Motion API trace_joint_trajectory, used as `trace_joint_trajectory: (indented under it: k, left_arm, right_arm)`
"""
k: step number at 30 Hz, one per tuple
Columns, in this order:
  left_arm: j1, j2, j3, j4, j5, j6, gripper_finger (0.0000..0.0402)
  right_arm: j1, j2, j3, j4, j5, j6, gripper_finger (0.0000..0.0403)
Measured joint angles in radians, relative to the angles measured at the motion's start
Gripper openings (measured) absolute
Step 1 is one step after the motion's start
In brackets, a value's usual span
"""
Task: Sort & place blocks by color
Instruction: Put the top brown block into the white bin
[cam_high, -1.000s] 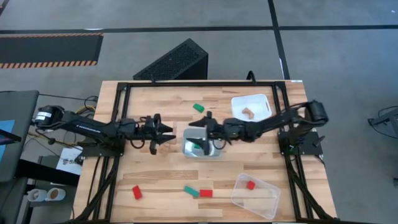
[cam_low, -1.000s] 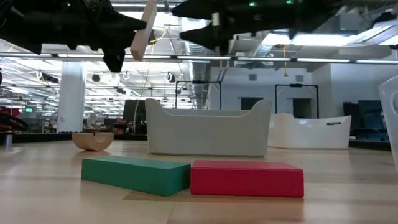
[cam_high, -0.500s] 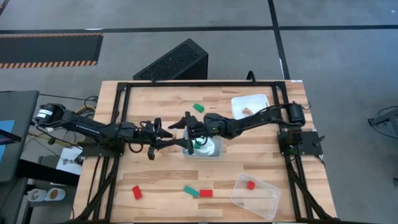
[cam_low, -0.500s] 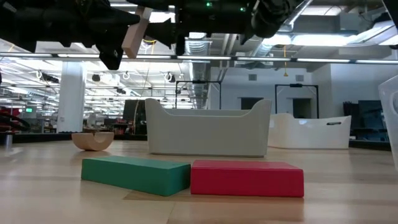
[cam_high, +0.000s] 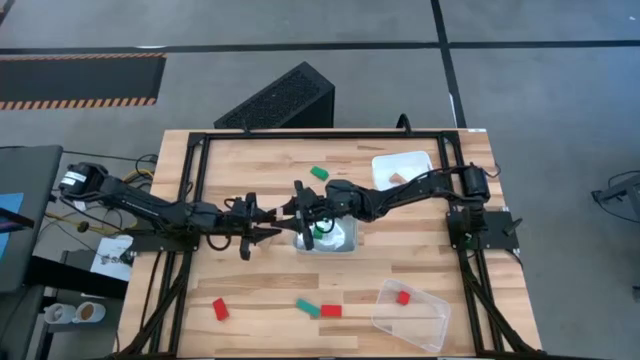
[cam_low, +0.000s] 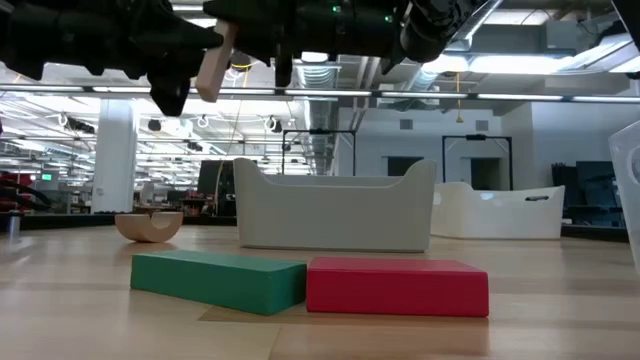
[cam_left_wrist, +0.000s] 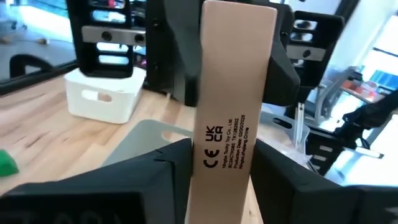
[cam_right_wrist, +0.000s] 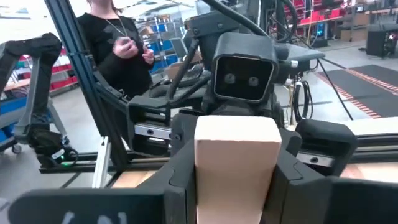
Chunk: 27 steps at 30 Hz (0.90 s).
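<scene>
I see the wooden table (cam_high: 250, 160) from above, both arms reaching in to meet near its centre. Taking the table's centre as the dial's middle, the white tray (cam_high: 405, 170) sits at about two o'clock, the clear tray (cam_high: 425, 322) at about five o'clock, and the silvery tray (cam_high: 340, 240) almost at the middle, just under the right arm.

The left gripper (cam_left_wrist: 214, 158) comes in from nine o'clock. Its fingers pinch the lower part of a plain wood block (cam_left_wrist: 233, 93), a long bar standing up between them with printed lettering on its face. The right gripper (cam_right_wrist: 233, 168) comes from three o'clock and faces it; the wrist view shows its two fingers pressed on either side of the same bar's other end. So both pincers grip one bar between them, held in the air above the table, just at the nine o'clock side of the silvery tray. In the low view the bar (cam_low: 212, 62) hangs tilted between the dark arms.

Smaller pieces: a green block (cam_high: 319, 173) at twelve o'clock; a green block (cam_high: 307, 307) and red block (cam_high: 331, 310) touching at six o'clock; a red block (cam_high: 220, 309) at seven o'clock; a red block (cam_high: 403, 297) inside the clear tray; a wood piece (cam_high: 399, 179) in the white tray.

A person (cam_right_wrist: 118, 50) stands beyond the table.
</scene>
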<state>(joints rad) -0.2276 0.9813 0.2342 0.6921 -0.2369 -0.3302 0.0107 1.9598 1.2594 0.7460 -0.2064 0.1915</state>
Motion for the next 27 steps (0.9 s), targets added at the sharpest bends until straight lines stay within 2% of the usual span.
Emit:
trace_joint_trajectory:
  k: [8, 13, 17, 21, 24, 27]
  left_arm:
    - [-0.038, 0.001, -0.001, -0.049, 0.040, -0.028, 0.0181]
    - [-0.052, 0.000, -0.001, -0.116, -0.019, -0.032, 0.0211]
    - [-0.055, 0.000, -0.001, -0.176, -0.056, -0.034, 0.0229]
    - [-0.055, 0.000, -0.002, -0.205, -0.079, -0.058, 0.0237]
    - [-0.055, 0.000, -0.002, -0.211, -0.083, -0.063, 0.0237]
    - [-0.054, 0.000, -0.002, -0.213, -0.089, -0.063, 0.0237]
  right_arm:
    - [-0.020, 0.000, 0.000, -0.066, -0.024, -0.007, 0.0118]
    - [-0.038, 0.000, 0.000, -0.124, -0.016, -0.006, 0.0118]
    - [-0.071, -0.026, -0.002, -0.245, 0.012, -0.011, 0.0118]
    - [-0.081, -0.092, -0.001, -0.396, 0.065, -0.015, 0.0118]
    - [-0.069, -0.151, -0.009, -0.495, 0.147, -0.041, 0.0118]
    - [-0.054, -0.205, -0.031, -0.513, 0.196, -0.046, 0.0118]
